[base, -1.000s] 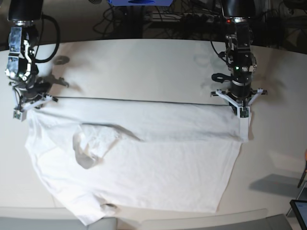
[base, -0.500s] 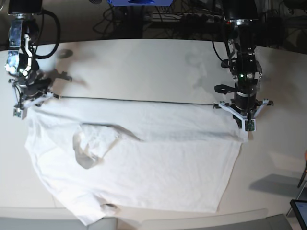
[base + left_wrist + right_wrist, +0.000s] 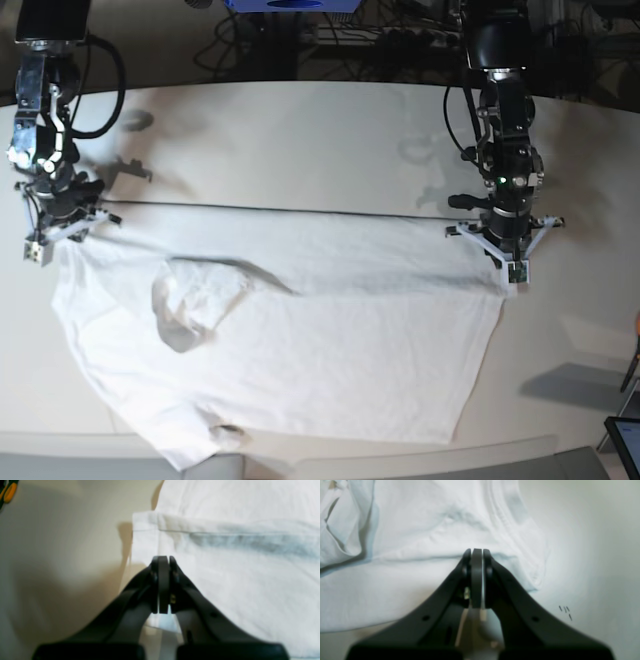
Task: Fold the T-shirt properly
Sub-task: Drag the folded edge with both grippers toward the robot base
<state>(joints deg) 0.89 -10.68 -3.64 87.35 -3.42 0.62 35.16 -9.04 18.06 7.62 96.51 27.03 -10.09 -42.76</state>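
Both arms moved nearer camera since earlier frame. Table (image 3: pixel 300 130) off-white, smooth, fills view; dark cables along far edge. T-shirt (image 3: pixel 300 330) spread flat across near half of table, top edge lying in straight line between arms, collar bunched at left. Left gripper (image 3: pixel 516 268) jaws pressed together above T-shirt corner. Right gripper (image 3: pixel 38 250) likewise shut above opposite corner.

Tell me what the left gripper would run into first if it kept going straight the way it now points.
Most likely the wrinkled white cotton T-shirt. The black left gripper is shut, its tips over the shirt's hemmed corner, aimed down at it. The smooth off-white tabletop lies just beneath; the height above the fabric is unclear.
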